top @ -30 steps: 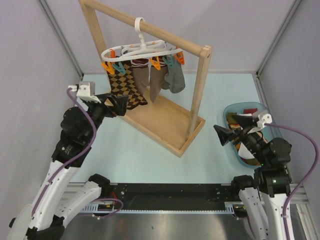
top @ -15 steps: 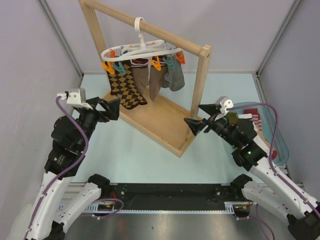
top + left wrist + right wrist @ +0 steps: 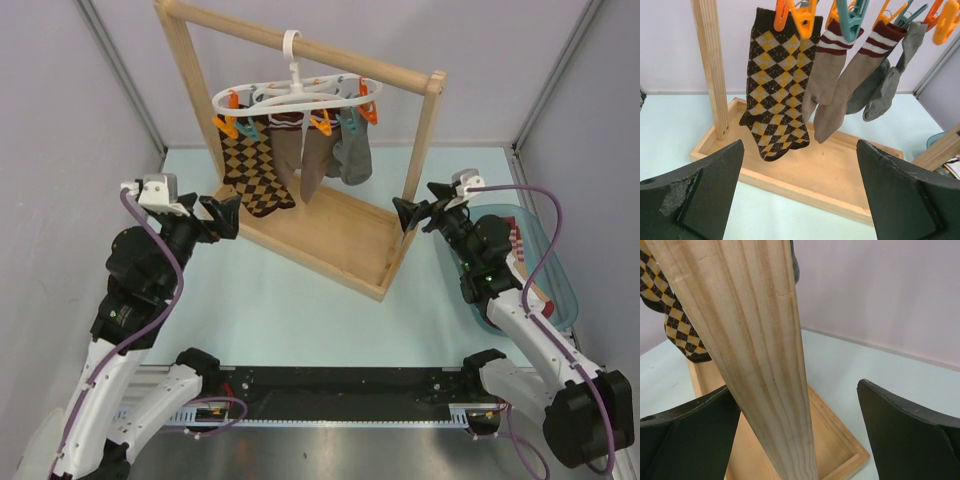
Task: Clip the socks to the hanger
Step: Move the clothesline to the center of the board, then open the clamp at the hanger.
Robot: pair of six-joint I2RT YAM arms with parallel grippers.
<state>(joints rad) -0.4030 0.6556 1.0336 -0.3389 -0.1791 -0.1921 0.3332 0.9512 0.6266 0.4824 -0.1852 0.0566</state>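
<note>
The white hanger (image 3: pixel 296 94) hangs by its hook from the wooden rack's top bar. Clipped to it are a brown argyle sock (image 3: pixel 246 176), two tan socks with dark red stripes (image 3: pixel 312 160) and a grey sock (image 3: pixel 352 160). The left wrist view shows them too: argyle (image 3: pixel 777 100), tan (image 3: pixel 829 85), grey (image 3: pixel 885 90), under orange clips (image 3: pixel 795 15) and teal clips (image 3: pixel 852 17). My left gripper (image 3: pixel 224 214) is open and empty, left of the argyle sock. My right gripper (image 3: pixel 410 215) is open with the rack's right post (image 3: pixel 765 360) between its jaws, close against the left finger.
The tall wooden rack stands on a tray base (image 3: pixel 340 240) in the middle of the table. A teal bin (image 3: pixel 553 295) at the right holds loose socks, one of them red-white striped (image 3: pixel 516 245). Grey walls close in on three sides.
My right arm swung from the bin to the rack's right post. The rack with hanger and socks shifted to the right. My left gripper drew back a little.
</note>
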